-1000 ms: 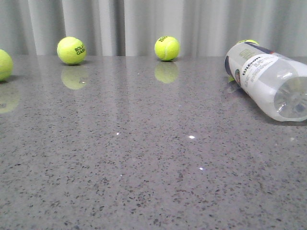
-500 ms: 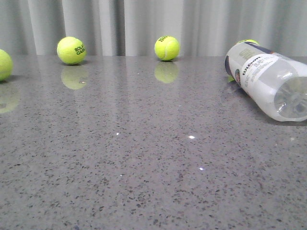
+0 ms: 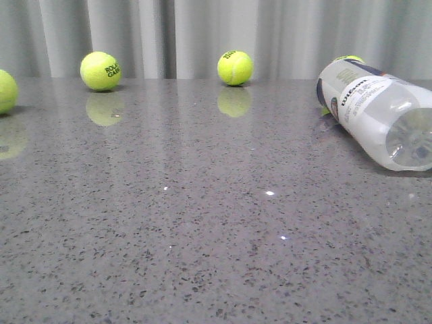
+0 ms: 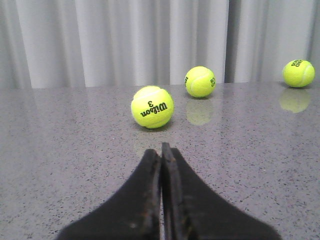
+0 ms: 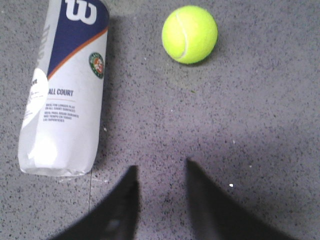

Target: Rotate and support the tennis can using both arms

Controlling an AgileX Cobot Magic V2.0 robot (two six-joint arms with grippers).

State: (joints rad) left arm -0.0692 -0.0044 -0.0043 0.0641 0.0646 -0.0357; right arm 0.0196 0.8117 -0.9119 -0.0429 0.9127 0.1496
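Observation:
The tennis can [image 3: 374, 111] lies on its side at the right of the grey table, its clear base end towards the camera. In the right wrist view the can [image 5: 65, 85] shows its navy and white Wilson label with an orange stripe. My right gripper [image 5: 161, 167] is open and empty above bare table, beside the can's near end and not touching it. My left gripper [image 4: 161, 149] is shut and empty, low over the table, pointing at a Wilson tennis ball [image 4: 152, 107]. Neither gripper shows in the front view.
Yellow-green tennis balls lie along the table's back edge [image 3: 100, 71] [image 3: 235, 67], one at the far left [image 3: 5, 91] and one behind the can [image 3: 349, 60]. A ball [image 5: 189, 34] lies beyond my right gripper. Grey curtains hang behind the table.
The tennis can has not shifted in the front view; the tennis balls have not moved.

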